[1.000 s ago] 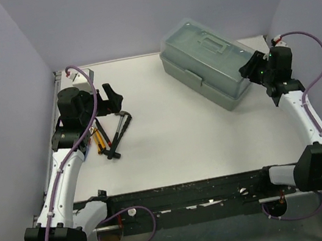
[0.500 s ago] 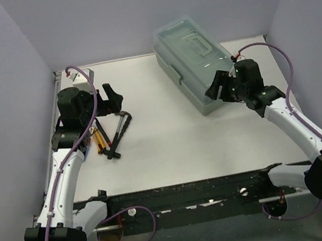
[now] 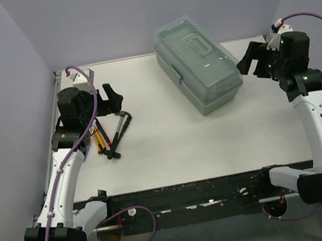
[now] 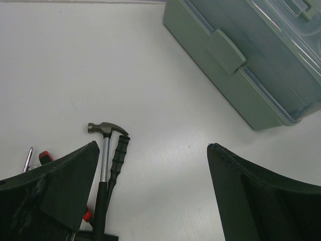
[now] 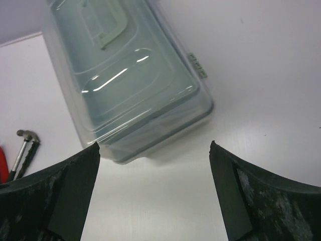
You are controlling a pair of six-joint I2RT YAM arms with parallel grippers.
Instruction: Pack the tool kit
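Tool kit sits lid-shut; right claw and left claw gape wide, holding nothing

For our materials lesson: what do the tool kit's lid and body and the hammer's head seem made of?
Tool kit lid: likely plastic, translucent and glossy, with glare streaks. Tool kit body: likely moulded plastic, sage-green, matte. Hammer head: probably metal, grey sheen.

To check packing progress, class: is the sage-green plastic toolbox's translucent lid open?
No, the translucent lid lies flat and closed on the sage-green plastic toolbox.
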